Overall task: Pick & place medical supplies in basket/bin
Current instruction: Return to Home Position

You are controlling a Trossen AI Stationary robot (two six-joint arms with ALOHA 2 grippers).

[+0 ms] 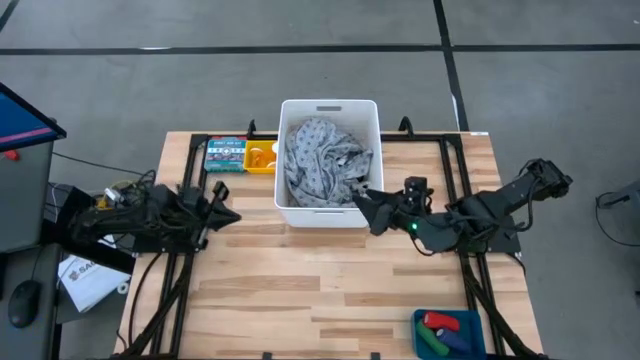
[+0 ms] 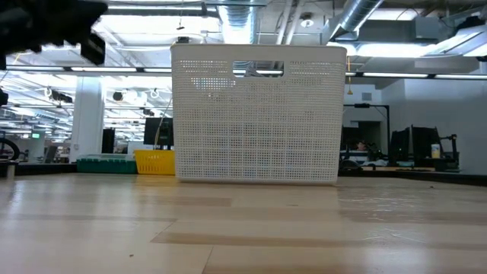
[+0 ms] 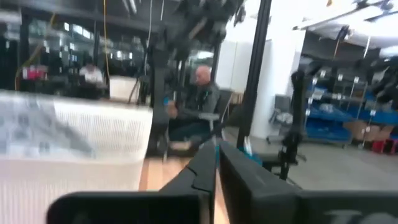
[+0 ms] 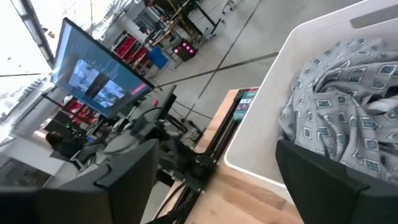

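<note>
The tabletop carries the white bin at 12 o'clock. The grey patterned cloth lies bunched inside it. The right tool hangs open and empty just off the bin's 4 o'clock corner. The left tool, fingers closed on nothing, moves at 9 o'clock.

Judged step: return to home. The next move calls for the right arm to withdraw toward 3 o'clock, clear of the bin wall.

A blue bin at 5 o'clock holds a red bottle and a green piece.

Black right arm carries a green light.
</note>
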